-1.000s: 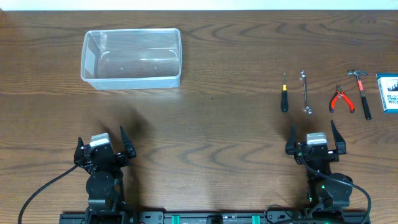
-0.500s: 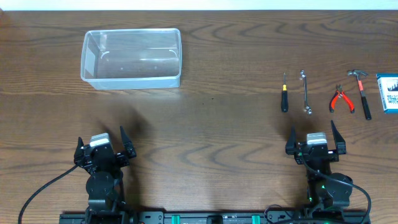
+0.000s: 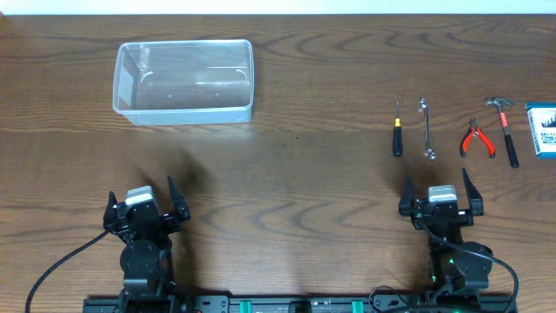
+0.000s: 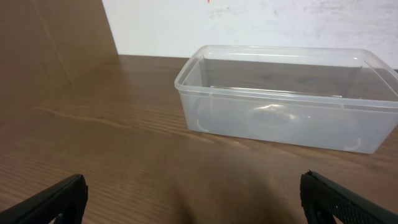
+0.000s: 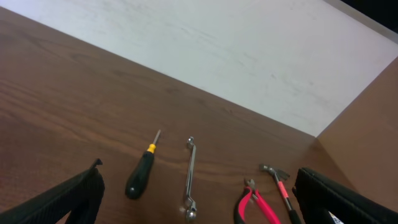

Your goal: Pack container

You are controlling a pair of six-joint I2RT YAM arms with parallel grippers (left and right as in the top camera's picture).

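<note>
The clear plastic container (image 3: 183, 82) stands empty at the far left of the table; it also shows in the left wrist view (image 4: 286, 96). My left gripper (image 3: 140, 207) is open and empty, well in front of it. A row of tools lies at the right: a black-handled screwdriver (image 3: 397, 130) (image 5: 141, 172), a metal wrench (image 3: 426, 129) (image 5: 189, 180), red pliers (image 3: 477, 138) (image 5: 256, 205) and a small hammer (image 3: 505, 129) (image 5: 280, 185). My right gripper (image 3: 440, 197) is open and empty, just in front of the tools.
A small blue-and-white box (image 3: 542, 129) lies at the far right edge beside the hammer. A white wall runs along the table's far edge. A brown side panel (image 4: 56, 31) stands to the left of the container.
</note>
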